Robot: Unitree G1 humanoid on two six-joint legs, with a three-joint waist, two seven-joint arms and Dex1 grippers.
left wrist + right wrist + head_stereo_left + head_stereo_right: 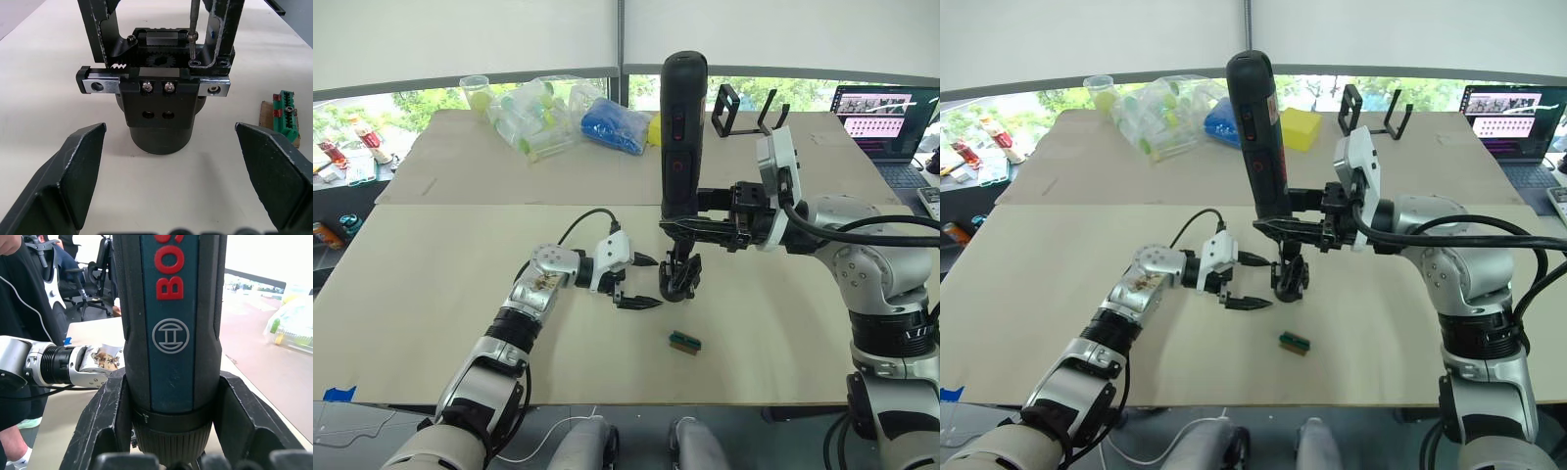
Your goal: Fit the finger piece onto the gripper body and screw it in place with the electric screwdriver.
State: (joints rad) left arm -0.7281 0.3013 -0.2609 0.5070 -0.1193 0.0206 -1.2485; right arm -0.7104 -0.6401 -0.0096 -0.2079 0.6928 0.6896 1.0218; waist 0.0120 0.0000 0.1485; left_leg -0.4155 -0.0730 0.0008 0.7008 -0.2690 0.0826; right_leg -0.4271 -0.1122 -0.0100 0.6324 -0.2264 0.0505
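The gripper body [156,115] stands upright on the table between the open fingers of my left gripper [638,281], which does not touch it. Two black fingers rise from its rail. One of them, on the side of the green block, is the finger piece [227,39], seated on the rail. My right gripper [690,228] is shut on the electric screwdriver [683,127] and holds it upright over the body. The thin metal bit [194,29] comes down onto a screw [194,62] at the base of the finger piece.
A small green-and-black block [685,341] lies on the table just in front of the body. At the back are a clear bag of plastic items [538,113], a blue bundle [617,125], a yellow block [1301,127], a black wire-frame stand [744,108] and a laptop [886,122].
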